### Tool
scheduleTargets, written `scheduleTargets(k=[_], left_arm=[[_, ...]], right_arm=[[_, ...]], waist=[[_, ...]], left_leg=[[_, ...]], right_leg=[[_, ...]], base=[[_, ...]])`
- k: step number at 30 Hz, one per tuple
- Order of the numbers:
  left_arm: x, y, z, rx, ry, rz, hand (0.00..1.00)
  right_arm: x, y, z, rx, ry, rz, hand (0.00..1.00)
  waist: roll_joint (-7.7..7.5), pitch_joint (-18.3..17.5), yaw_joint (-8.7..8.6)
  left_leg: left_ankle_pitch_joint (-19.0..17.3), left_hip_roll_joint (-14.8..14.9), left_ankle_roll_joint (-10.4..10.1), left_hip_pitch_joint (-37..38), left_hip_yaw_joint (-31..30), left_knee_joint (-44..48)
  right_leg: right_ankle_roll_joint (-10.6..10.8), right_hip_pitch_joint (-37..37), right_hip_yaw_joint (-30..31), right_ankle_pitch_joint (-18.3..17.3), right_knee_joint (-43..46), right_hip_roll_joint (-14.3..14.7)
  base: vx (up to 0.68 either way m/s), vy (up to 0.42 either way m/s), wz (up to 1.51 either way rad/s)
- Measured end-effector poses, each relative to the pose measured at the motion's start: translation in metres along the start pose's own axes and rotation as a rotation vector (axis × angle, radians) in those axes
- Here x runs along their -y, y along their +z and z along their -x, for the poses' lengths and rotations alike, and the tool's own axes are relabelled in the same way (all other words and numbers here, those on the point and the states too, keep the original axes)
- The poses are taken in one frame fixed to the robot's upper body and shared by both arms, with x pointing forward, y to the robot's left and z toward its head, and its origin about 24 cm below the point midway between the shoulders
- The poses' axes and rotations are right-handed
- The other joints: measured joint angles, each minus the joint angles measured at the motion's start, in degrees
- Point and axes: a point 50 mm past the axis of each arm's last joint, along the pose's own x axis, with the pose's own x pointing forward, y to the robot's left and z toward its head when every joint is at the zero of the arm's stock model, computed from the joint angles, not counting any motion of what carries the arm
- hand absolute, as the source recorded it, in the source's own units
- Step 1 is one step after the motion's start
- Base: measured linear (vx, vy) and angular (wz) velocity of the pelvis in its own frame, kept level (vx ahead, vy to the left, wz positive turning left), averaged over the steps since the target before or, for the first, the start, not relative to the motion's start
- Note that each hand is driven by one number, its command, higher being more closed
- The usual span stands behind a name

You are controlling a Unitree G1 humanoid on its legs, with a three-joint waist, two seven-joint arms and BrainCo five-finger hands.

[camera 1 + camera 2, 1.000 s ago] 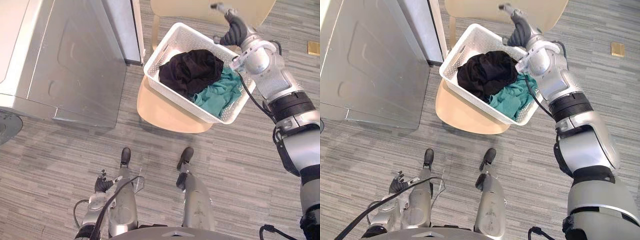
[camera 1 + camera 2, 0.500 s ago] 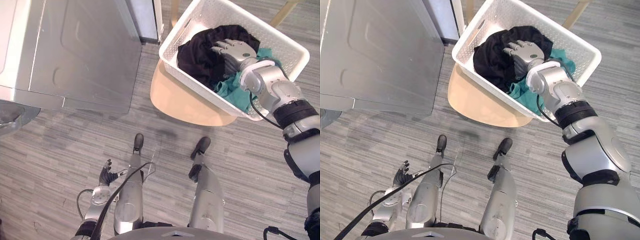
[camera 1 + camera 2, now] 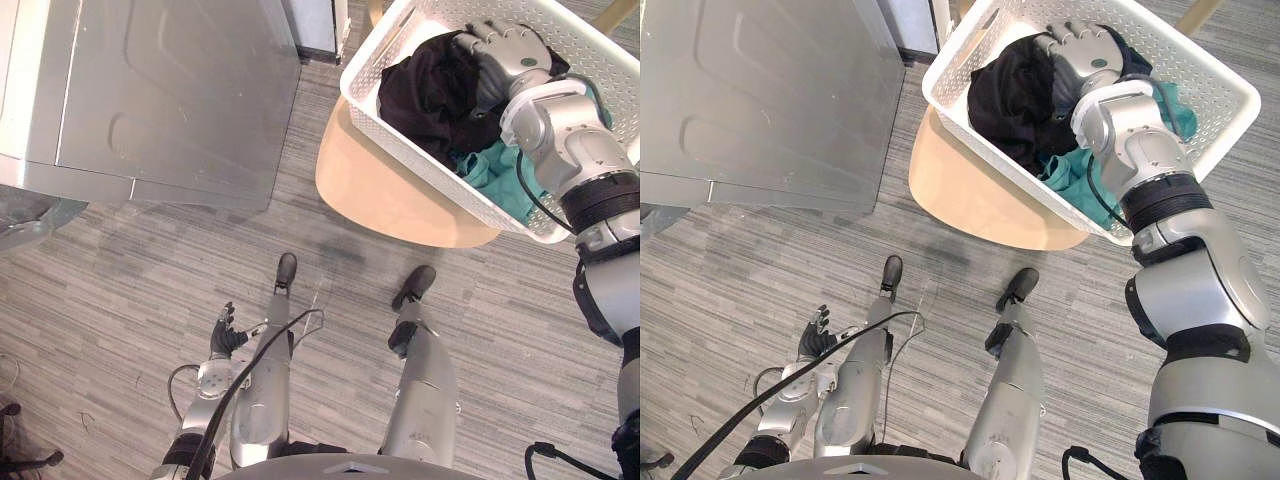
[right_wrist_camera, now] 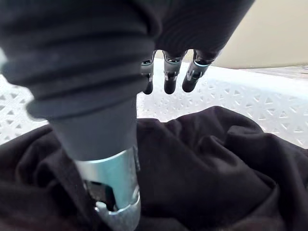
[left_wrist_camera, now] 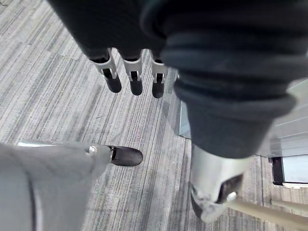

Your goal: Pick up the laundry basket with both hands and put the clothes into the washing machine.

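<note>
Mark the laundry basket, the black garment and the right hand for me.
laundry basket (image 3: 378, 50), left eye view, perforated end wall.
black garment (image 3: 425, 95), left eye view, middle of heap.
right hand (image 3: 510, 45), left eye view, back of hand.

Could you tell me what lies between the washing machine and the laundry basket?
A narrow strip of bare grey floor separates the washing machine from the laundry basket, as the left eye view shows.

2 overhead eyes share basket (image 3: 400, 125), wrists close
</note>
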Motion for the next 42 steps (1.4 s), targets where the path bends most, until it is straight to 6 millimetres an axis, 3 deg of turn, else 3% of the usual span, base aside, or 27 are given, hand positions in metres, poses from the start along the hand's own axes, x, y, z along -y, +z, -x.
scheduleTargets(k=[9,16,23,24,42], left_arm=[[0.013,0.017,0.0,0.065,-0.005,0.056,0.0],[0.014,0.025,0.0,0.096,-0.007,0.073,0.0],[0.015,0.027,0.0,0.104,-0.007,0.079,0.0],[0.016,0.027,0.0,0.104,-0.008,0.081,0.0],[0.016,0.027,0.0,0.106,-0.008,0.081,0.0]], right_arm=[[-0.01,-0.026,0.006,-0.13,0.011,-0.156,0.0],[-0.033,-0.023,0.013,-0.138,0.088,-0.216,0.0],[-0.036,-0.022,0.013,-0.141,0.094,-0.229,0.0],[-0.038,-0.021,0.013,-0.14,0.098,-0.232,1.0],[-0.055,-0.013,0.018,-0.131,0.146,-0.248,1.0]], waist=[[0.0,0.0,-0.17],[-0.05,-0.02,-0.37],[-0.06,-0.03,-0.39],[-0.06,-0.03,-0.4],[-0.14,-0.08,-0.18]], left_leg=[[0.78,-1.12,0.22,-1.59,-0.13,-0.02],[1.32,-1.21,0.86,-3.12,2.18,-0.03],[1.6,-1.3,0.92,-3.04,2.58,0.14],[1.58,-1.28,0.91,-3.0,2.6,-0.03],[1.86,-1.08,0.92,-2.97,2.68,-0.03]], right_leg=[[0.31,-2.06,-0.3,-1.48,3.18,-2.33],[0.6,-4.1,-0.06,-2.36,5.16,-3.5],[0.59,-4.11,0.06,-2.38,5.3,-3.63],[0.54,-4.11,0.09,-2.43,5.4,-3.63],[0.43,-4.12,-0.13,-2.91,6.33,-3.69]], base=[[-0.04,-0.07,0.1],[-0.06,-0.07,0.05],[-0.04,-0.074,0.0],[-0.06,-0.072,0.0],[-0.05,-0.073,0.01]])
